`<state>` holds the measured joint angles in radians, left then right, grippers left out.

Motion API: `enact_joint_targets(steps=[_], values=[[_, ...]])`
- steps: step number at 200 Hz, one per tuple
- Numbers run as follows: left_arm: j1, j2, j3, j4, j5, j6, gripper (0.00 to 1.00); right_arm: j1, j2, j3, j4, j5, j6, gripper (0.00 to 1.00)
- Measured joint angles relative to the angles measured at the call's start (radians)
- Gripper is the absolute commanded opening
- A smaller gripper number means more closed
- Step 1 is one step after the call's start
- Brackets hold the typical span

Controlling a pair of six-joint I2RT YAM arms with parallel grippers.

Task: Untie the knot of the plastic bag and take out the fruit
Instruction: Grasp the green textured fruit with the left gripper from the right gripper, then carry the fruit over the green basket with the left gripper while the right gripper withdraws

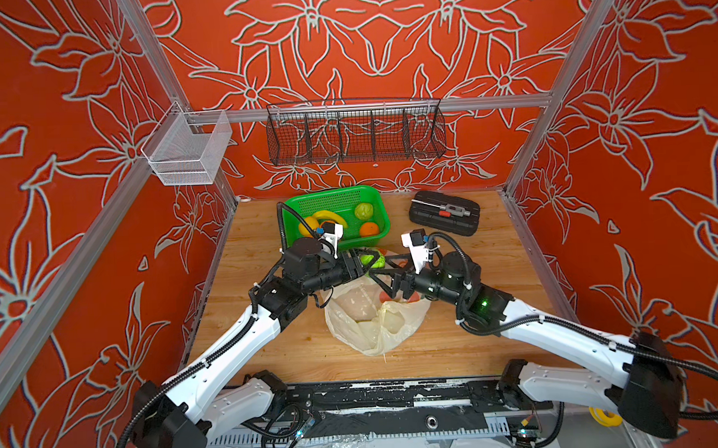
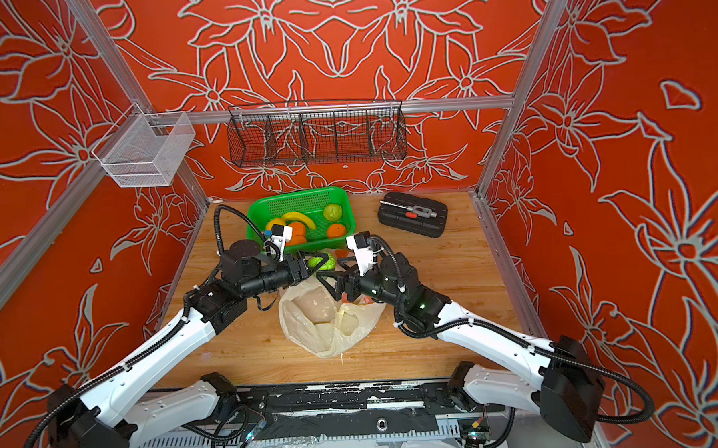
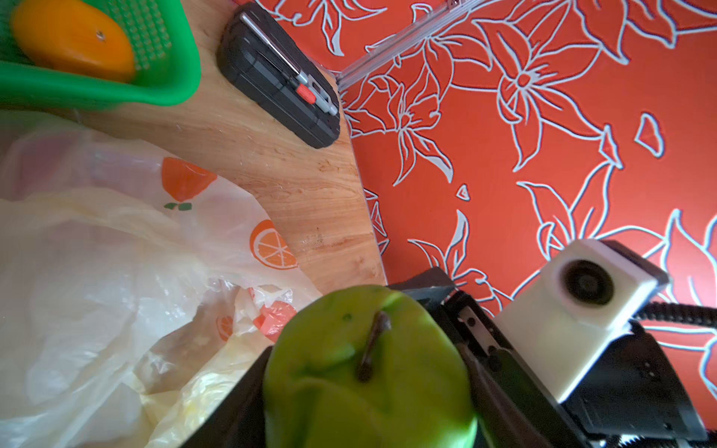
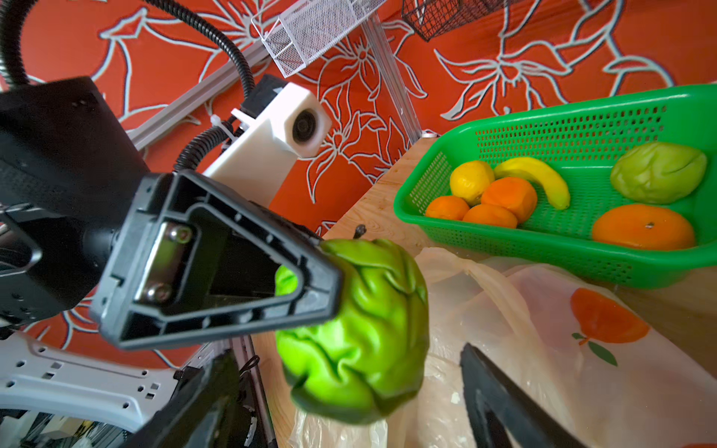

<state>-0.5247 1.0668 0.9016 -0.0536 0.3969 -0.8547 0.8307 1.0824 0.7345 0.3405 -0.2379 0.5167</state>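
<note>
Red floral walls (image 1: 383, 45) enclosed a wooden table (image 1: 479, 344), with a black wire rack (image 1: 355, 131) hung on the back rail. The plastic bag (image 1: 370, 320) lay slack mid-table, in front of a green basket (image 1: 335, 197) and a black case (image 1: 444, 219). Above the bag's far edge the left gripper (image 1: 367, 264) clamped a bumpy green fruit (image 4: 361, 329). The right gripper (image 1: 379, 268), fingers spread wide, gripped nothing just beside it.
</note>
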Motion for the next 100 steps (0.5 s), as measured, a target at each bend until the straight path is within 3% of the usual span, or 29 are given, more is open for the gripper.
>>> enact_joint_targets(steps=[43, 100], values=[[0.007, 0.040, 0.111, -0.019, -0.118, 0.083, 0.53, 0.000, -0.104, -0.023, -0.010, 0.075, 0.010, 0.97], [0.090, 0.261, 0.277, -0.029, -0.160, 0.161, 0.52, 0.000, -0.158, -0.032, -0.073, 0.144, 0.010, 0.97]])
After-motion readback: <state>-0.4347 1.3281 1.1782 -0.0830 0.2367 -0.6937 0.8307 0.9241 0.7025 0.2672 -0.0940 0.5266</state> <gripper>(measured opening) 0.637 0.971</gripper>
